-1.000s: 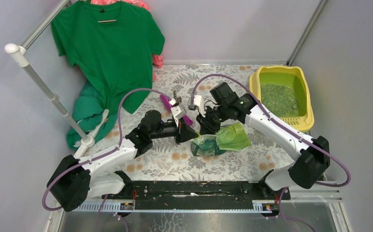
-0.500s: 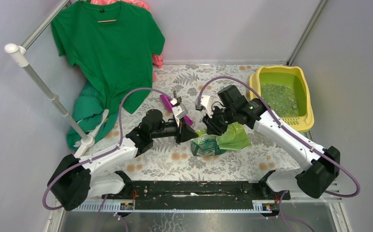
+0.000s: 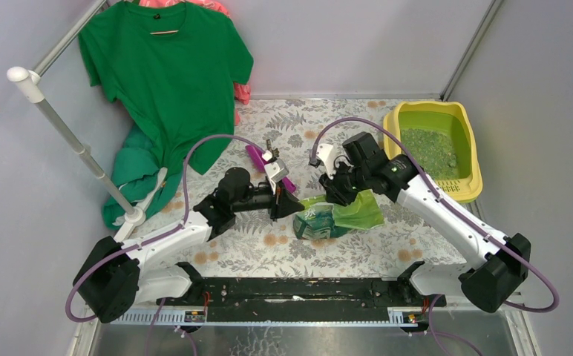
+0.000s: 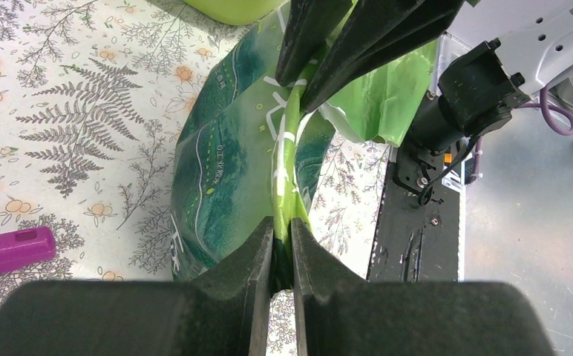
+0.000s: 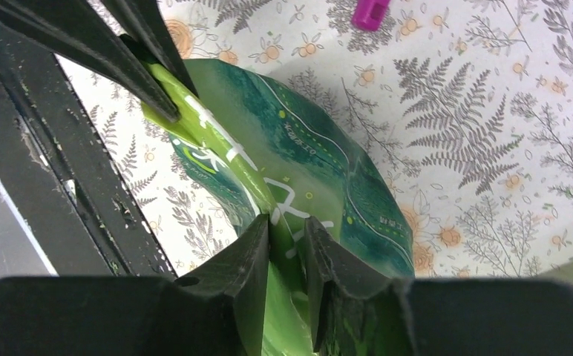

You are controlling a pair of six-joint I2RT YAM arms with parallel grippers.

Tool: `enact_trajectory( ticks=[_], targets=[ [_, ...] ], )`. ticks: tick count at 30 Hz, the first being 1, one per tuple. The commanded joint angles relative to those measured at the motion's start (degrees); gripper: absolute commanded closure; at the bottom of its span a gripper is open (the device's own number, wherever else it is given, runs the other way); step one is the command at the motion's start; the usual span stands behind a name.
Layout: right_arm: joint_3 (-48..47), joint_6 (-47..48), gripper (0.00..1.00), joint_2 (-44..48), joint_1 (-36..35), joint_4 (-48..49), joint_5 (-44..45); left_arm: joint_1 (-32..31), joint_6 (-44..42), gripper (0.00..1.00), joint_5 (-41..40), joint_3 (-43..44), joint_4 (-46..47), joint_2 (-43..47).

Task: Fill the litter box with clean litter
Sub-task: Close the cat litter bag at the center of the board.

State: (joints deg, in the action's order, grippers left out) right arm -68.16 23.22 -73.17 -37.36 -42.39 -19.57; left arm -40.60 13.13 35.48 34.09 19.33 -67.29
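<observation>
The yellow litter box (image 3: 463, 190) stands at the far right with clean litter (image 3: 428, 152), green granules, across its floor. A glossy green printed bag (image 3: 335, 215) lies on the floral table between my arms. My left gripper (image 3: 292, 204) is shut on the left end of the bag's lime top seam, seen in the left wrist view (image 4: 282, 226). My right gripper (image 3: 337, 194) is slightly open around the same seam further right, seen in the right wrist view (image 5: 287, 222). The bag (image 4: 224, 148) bulges below the seam, which is stretched between the two grippers.
A purple scoop (image 3: 257, 157) lies on the table behind the left gripper. A green T-shirt (image 3: 168, 81) hangs on a white rack (image 3: 76, 141) at the far left, with green cloth (image 3: 135, 170) below it. A black rail (image 3: 291, 289) runs along the near table edge.
My right gripper has moved to the right with the bag's seam in it, drawing the seam taut. The left gripper has stayed in place and keeps its hold.
</observation>
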Motion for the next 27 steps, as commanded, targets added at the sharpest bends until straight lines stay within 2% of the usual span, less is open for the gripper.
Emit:
enact_trajectory(
  ticks=[1,10,15,18,22,25,27],
  targets=[
    [1.17,-1.01,0.70,1.95,2.44,-2.70,11.39,-0.50,-1.02,0.81,-0.05,1.65,-1.32,0.16],
    [2.73,-1.43,0.46,3.91,2.87,-2.34,11.63,-0.48,-0.74,0.81,0.41,2.16,-0.43,-0.91],
    [2.95,-2.56,0.44,4.25,3.27,-3.03,15.92,-0.47,-0.99,0.81,0.46,2.56,-0.80,-0.89],
    [2.57,-4.22,0.44,4.56,4.99,-3.85,21.45,-0.45,-1.08,0.81,0.38,2.49,-1.09,-0.70],
    [-0.60,-6.68,0.45,6.07,6.94,-5.51,25.13,-0.53,-0.70,0.81,0.22,2.42,-0.96,-1.11],
    [-4.67,-9.59,0.44,8.33,6.95,-5.16,22.42,-0.52,-0.19,0.81,0.09,2.29,-0.35,-1.27],
    [-7.54,-11.33,0.43,9.24,7.01,-5.44,17.30,-0.53,0.16,0.81,-0.23,2.01,0.10,-1.19]
  ],
)
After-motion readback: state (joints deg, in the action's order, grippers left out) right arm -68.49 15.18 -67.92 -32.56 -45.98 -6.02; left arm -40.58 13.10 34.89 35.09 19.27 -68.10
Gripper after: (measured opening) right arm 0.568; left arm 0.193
